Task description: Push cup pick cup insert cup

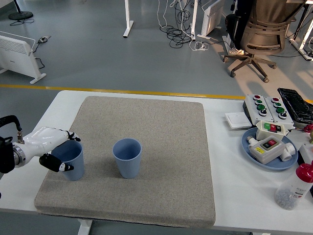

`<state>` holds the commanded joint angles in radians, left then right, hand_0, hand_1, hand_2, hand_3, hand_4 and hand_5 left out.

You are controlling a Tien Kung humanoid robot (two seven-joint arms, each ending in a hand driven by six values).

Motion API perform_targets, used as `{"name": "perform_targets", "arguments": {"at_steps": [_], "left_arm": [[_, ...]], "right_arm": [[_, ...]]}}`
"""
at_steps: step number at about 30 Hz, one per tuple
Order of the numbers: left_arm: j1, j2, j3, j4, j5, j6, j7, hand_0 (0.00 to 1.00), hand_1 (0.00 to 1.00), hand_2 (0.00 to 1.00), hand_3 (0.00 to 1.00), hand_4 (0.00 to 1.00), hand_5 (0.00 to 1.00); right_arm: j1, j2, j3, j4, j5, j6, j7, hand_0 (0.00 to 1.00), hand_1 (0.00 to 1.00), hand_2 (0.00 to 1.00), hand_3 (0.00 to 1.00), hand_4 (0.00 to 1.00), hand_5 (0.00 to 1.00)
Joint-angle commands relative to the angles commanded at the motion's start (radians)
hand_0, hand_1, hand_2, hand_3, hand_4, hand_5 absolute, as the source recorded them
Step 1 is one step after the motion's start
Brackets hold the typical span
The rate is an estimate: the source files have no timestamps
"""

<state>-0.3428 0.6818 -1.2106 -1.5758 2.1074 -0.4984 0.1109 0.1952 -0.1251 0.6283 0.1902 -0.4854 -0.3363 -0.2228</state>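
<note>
Two blue cups stand upright on a grey mat [161,122]. One cup [127,157] is near the mat's middle front. The other cup [70,160] is at the mat's left front. My left hand [54,149] is white with black fingertips; it comes in from the left edge and its fingers and thumb are curled around the left cup's rim and side. The right arm is out of view.
At the right of the white table [230,186] are a blue plate [254,154] with a button box, a grey control box [268,110], a black device [297,104] and a red-capped bottle [293,187]. An office chair [264,29] stands on the floor beyond.
</note>
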Motion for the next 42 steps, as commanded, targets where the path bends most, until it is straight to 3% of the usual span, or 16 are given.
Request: {"name": "perform_targets", "arguments": {"at_steps": [6, 7, 18, 23, 25, 26, 27, 28, 31, 32, 35, 37, 38, 42], "left_arm": [[0.0, 0.001, -0.006, -0.007, -0.016, -0.021, 0.009, 0.746, 0.858, 0.978, 0.977, 0.924, 0.5], [-0.001, 0.001, -0.006, -0.007, -0.02, -0.025, 0.011, 0.932, 0.968, 0.998, 0.998, 0.992, 0.567], [0.005, 0.004, -0.015, -0.022, -0.028, 0.0, 0.011, 0.968, 0.99, 0.998, 0.998, 0.998, 0.586], [0.024, 0.001, -0.05, -0.047, -0.055, 0.052, -0.011, 0.986, 0.998, 0.998, 0.998, 0.998, 0.593], [0.06, -0.02, -0.103, -0.07, -0.129, 0.13, -0.025, 0.986, 0.998, 0.998, 0.998, 0.998, 0.593], [0.071, -0.028, -0.124, -0.076, -0.168, 0.169, -0.022, 0.781, 0.816, 0.839, 0.805, 0.764, 0.679], [0.094, -0.049, -0.158, -0.085, -0.239, 0.241, -0.029, 0.781, 0.816, 0.839, 0.805, 0.764, 0.679], [0.096, -0.051, -0.161, -0.086, -0.258, 0.26, -0.03, 0.781, 0.816, 0.839, 0.805, 0.764, 0.679], [0.133, -0.084, -0.212, -0.102, -0.373, 0.377, -0.09, 0.781, 0.816, 0.839, 0.805, 0.764, 0.679], [0.149, -0.097, -0.234, -0.107, -0.419, 0.423, -0.114, 0.403, 0.546, 0.544, 0.524, 0.586, 0.704], [0.19, -0.126, -0.302, -0.115, -0.549, 0.552, -0.143, 0.403, 0.546, 0.544, 0.524, 0.586, 0.704], [0.221, -0.146, -0.339, -0.116, -0.627, 0.573, -0.154, 0.403, 0.546, 0.544, 0.524, 0.586, 0.704], [0.243, -0.161, -0.362, -0.116, -0.672, 0.554, -0.154, 0.378, 0.533, 0.53, 0.508, 0.575, 0.861], [0.324, -0.206, -0.419, -0.117, -0.841, 0.482, -0.157, 0.378, 0.533, 0.53, 0.508, 0.575, 0.861]], "right_arm": [[0.003, 0.0, -0.001, 0.0, 0.003, 0.0, 0.001, 0.667, 0.605, 0.618, 0.565, 0.102, 0.446], [0.004, 0.0, -0.002, 0.0, 0.005, 0.0, 0.002, 0.667, 0.605, 0.619, 0.566, 0.102, 0.445], [0.006, 0.001, 0.005, -0.001, -0.003, 0.001, 0.0, 0.667, 0.605, 0.619, 0.566, 0.102, 0.444], [0.007, 0.002, 0.005, -0.001, -0.003, 0.002, 0.0, 0.667, 0.605, 0.619, 0.565, 0.102, 0.444], [0.009, 0.001, 0.005, -0.002, -0.002, 0.003, 0.001, 0.667, 0.605, 0.619, 0.565, 0.102, 0.444], [0.009, 0.001, 0.005, -0.002, -0.002, 0.003, 0.002, 0.667, 0.605, 0.62, 0.565, 0.101, 0.444], [0.01, 0.001, 0.004, -0.002, -0.001, 0.004, 0.002, 0.667, 0.605, 0.62, 0.565, 0.101, 0.444], [0.01, 0.001, 0.004, -0.002, -0.001, 0.004, 0.002, 0.667, 0.605, 0.62, 0.565, 0.101, 0.444], [0.012, 0.0, 0.002, -0.002, 0.003, 0.005, 0.005, 0.667, 0.605, 0.62, 0.565, 0.101, 0.444], [0.012, 0.0, 0.001, -0.003, 0.004, 0.005, 0.005, 0.667, 0.604, 0.619, 0.565, 0.101, 0.443], [0.014, -0.001, 0.0, -0.003, 0.004, 0.006, 0.006, 0.667, 0.604, 0.619, 0.565, 0.101, 0.443], [0.015, -0.001, -0.001, -0.003, 0.004, 0.007, 0.007, 0.667, 0.604, 0.619, 0.565, 0.101, 0.443], [0.016, -0.002, -0.003, -0.003, 0.007, 0.007, 0.008, 0.667, 0.604, 0.619, 0.565, 0.101, 0.444], [0.018, -0.003, -0.006, -0.004, 0.011, 0.008, 0.01, 0.667, 0.604, 0.619, 0.565, 0.101, 0.444]]}}
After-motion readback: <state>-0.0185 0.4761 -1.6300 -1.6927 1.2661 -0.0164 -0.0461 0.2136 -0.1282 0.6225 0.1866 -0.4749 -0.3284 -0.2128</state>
